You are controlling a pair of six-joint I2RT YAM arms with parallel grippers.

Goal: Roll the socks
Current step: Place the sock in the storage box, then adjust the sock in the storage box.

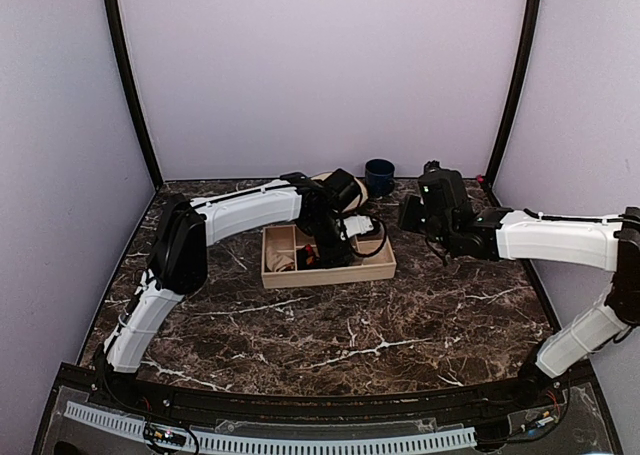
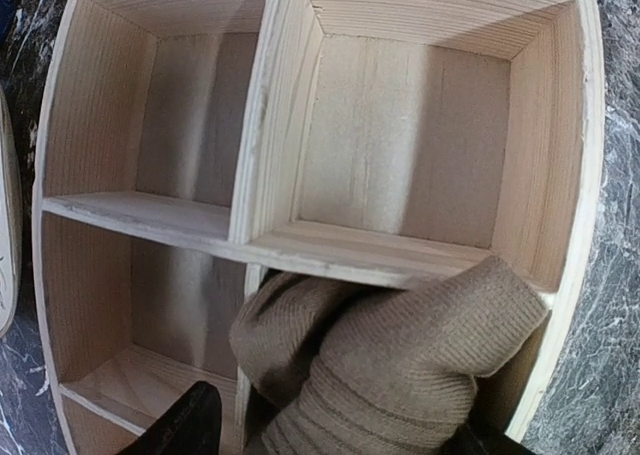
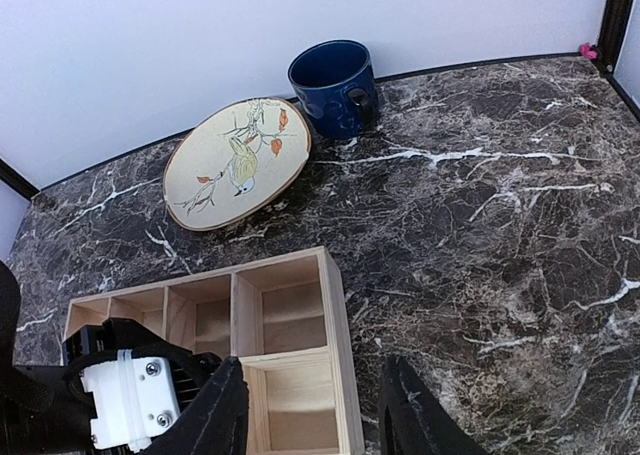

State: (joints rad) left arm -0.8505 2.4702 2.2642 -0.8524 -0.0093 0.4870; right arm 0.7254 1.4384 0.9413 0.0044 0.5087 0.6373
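The rolled plain tan ribbed sock (image 2: 390,365) sits in a middle compartment of the pale wooden divided box (image 2: 575,175), directly between the left fingers (image 2: 185,425). These stand spread with a gap showing on one side, so they are not gripping it. Its long axis runs across from finger to finger. The right fingers (image 3: 222,415) are parted and empty, off the box's right end above the dark marble worktop (image 1: 400,325). The left arm is plainly nearer.

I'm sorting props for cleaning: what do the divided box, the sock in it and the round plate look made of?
Box: pale bare wood, grain visible. Sock: tan ribbed knit fabric, matte. Plate: smooth cream face with a painted bird and brownish rim; ceramic or wood, unclear.
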